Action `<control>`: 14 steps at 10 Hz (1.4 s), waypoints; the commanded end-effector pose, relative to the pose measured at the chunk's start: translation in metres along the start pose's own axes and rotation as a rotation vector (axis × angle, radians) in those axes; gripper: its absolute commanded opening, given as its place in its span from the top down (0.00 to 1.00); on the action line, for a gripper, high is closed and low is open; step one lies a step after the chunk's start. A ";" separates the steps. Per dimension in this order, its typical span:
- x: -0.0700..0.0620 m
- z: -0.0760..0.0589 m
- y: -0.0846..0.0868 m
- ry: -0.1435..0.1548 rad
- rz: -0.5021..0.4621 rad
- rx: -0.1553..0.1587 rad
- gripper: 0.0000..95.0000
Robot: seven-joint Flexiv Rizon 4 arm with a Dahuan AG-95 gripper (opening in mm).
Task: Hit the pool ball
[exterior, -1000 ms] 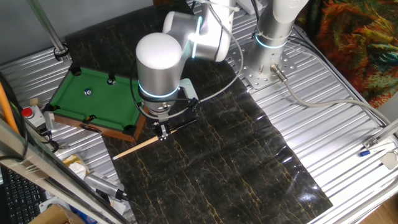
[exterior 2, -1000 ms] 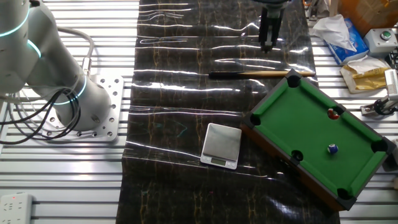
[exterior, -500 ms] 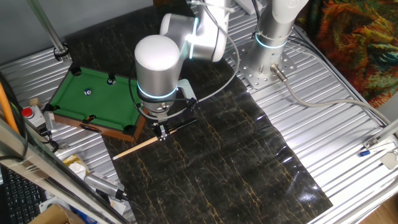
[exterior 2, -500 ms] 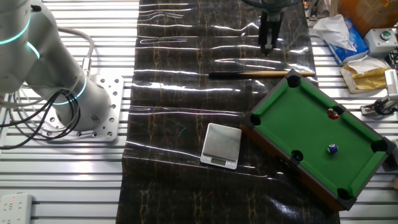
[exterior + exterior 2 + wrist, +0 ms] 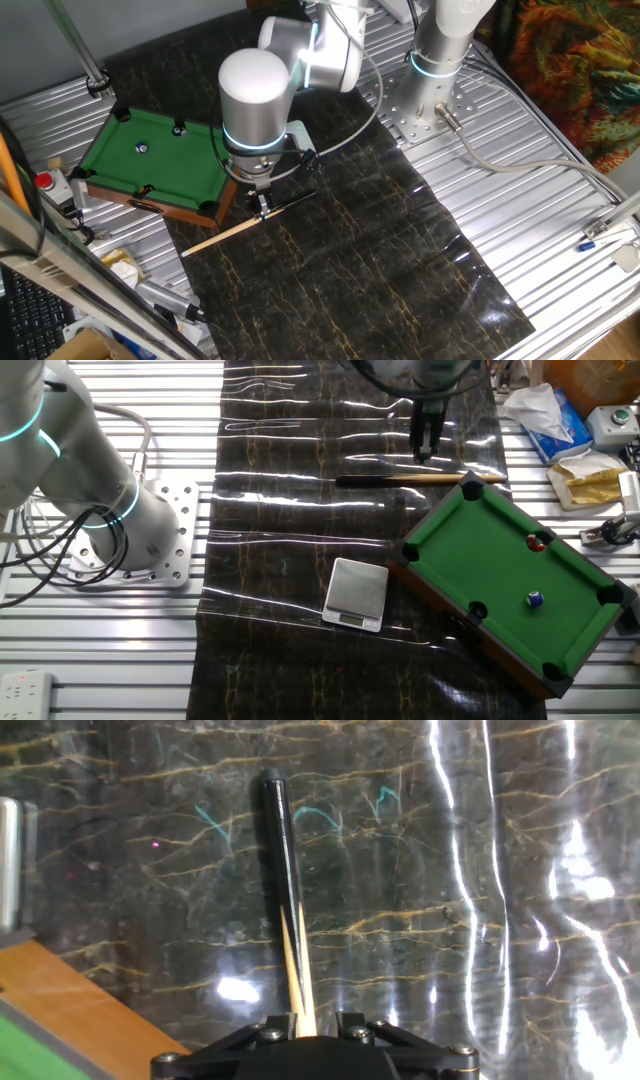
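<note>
Your pool table [image 5: 520, 585] sits beside the end effector [image 5: 427, 450], which hangs just above the cue [image 5: 420, 479] lying flat on the desk [image 5: 280, 510]; you can't tell how far the jaws are spread, and nothing is held. The ball [image 5: 535, 599] rests well away, on the far side of the felt. Drop off-centre and one finger lands on the thin cue, rolling it aside. Grip it skewed and its tip swings wide, missing the ball or striking the rail.
</note>
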State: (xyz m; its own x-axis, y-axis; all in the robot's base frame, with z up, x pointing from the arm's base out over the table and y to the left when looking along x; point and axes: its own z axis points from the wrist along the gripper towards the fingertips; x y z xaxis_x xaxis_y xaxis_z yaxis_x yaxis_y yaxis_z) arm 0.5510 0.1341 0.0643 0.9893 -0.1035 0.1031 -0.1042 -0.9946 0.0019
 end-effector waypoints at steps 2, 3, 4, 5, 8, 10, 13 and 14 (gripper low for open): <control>-0.002 0.006 0.001 0.002 -0.002 0.014 0.80; -0.003 0.008 0.003 0.004 -0.004 0.015 0.60; -0.005 0.010 0.008 0.006 -0.005 0.021 0.60; -0.007 0.012 0.012 0.008 -0.006 0.022 0.60; -0.010 0.024 0.012 0.009 -0.008 0.017 0.60; -0.011 0.030 0.011 0.009 -0.008 0.017 0.60; -0.014 0.041 0.008 0.011 -0.005 0.021 0.60; -0.014 0.043 0.008 0.011 -0.005 0.021 0.60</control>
State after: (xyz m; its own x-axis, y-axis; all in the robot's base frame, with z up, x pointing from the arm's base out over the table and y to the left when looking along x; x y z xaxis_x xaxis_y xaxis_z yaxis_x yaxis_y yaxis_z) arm 0.5391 0.1272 0.0202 0.9887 -0.0988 0.1124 -0.0973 -0.9951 -0.0187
